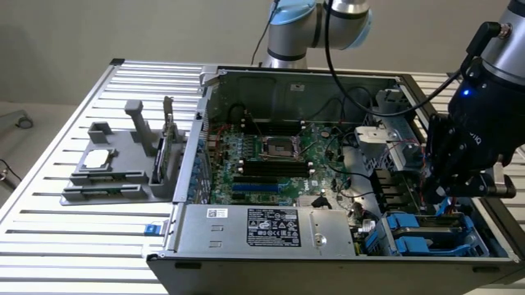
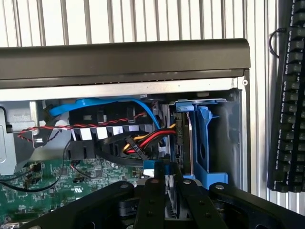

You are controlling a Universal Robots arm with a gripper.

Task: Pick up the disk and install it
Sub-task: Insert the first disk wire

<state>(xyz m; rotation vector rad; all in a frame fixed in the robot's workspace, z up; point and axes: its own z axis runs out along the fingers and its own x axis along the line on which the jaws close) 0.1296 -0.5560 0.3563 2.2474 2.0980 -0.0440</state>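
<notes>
My gripper [image 1: 449, 201] hangs over the front corner of the open computer case [image 1: 271, 264] at the exterior view's right, just above the blue drive bay [image 1: 431, 238]. In the wrist view the black fingers [image 2: 150, 202] stand close together, shut on the narrow edge of the disk [image 2: 170, 187]. The disk is held on edge. The grey body and blue rail [image 2: 204, 143] beside the case wall belong to the bay. Most of the disk is hidden by the gripper.
A bundle of red, yellow and black cables [image 2: 143, 139] and a blue cable [image 2: 95, 104] lie right beside the bay. The motherboard [image 1: 271, 160] and labelled power supply [image 1: 271, 227] sit in the case. A grey fixture [image 1: 123, 166] stands at the exterior view's left, a keyboard [image 2: 288, 119] outside the case.
</notes>
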